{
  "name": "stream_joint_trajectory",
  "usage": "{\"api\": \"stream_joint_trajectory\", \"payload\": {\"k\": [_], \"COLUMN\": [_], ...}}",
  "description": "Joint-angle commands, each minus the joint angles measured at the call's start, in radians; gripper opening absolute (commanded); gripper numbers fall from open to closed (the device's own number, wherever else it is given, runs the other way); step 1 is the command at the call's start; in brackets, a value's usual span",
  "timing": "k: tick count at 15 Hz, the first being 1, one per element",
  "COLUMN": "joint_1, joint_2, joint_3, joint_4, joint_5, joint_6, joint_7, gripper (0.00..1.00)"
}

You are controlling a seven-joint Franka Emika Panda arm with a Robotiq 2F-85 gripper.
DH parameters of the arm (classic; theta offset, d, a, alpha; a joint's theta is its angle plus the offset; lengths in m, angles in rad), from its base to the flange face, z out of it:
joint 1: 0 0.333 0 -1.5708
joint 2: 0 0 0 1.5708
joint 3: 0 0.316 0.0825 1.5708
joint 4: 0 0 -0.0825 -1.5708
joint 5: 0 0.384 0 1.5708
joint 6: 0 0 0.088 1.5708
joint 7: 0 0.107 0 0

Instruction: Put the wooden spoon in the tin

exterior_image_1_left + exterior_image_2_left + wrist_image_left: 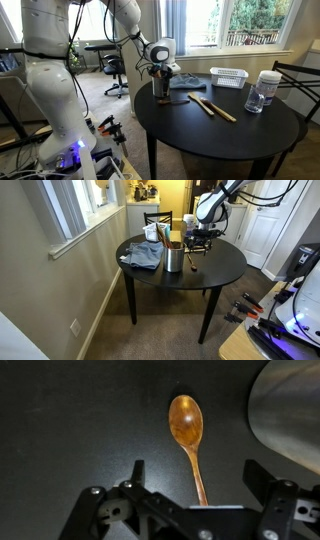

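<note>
A wooden spoon [186, 425] lies flat on the black round table [60, 420], bowl pointing away from me. My gripper [195, 475] is open and hovers over it, with the spoon's handle running between the two fingers, not touching them. The grey metal tin [290, 415] stands just to the right of the spoon in the wrist view. In an exterior view the tin [174, 257] stands upright with utensil handles sticking up, and my gripper [200, 242] hangs just behind it. In an exterior view my gripper [162, 76] hangs low over the table's far left part.
On the table [220, 130] are a white slotted basket [228, 77], a clear lidded jar [266, 90], a folded blue-grey cloth [143, 255], two wooden sticks [212, 107] and a dark utensil [178, 98]. Chairs stand around the table [155, 225].
</note>
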Motion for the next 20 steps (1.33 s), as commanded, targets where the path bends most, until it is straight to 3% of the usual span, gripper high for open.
{"api": "stream_joint_trajectory", "payload": {"k": [1,10,20], "joint_1": [-0.006,-0.008,-0.048], "joint_2": [0.043,0.107,0.172], "joint_3": [0.006,0.006,-0.054], "joint_4": [0.011,0.042,0.089], "joint_5": [0.052,0.036,0.048], "joint_6": [0.071,0.091,0.093], "joint_7": [-0.039,-0.163,-0.288], "gripper": [1.0,1.0,1.0]}}
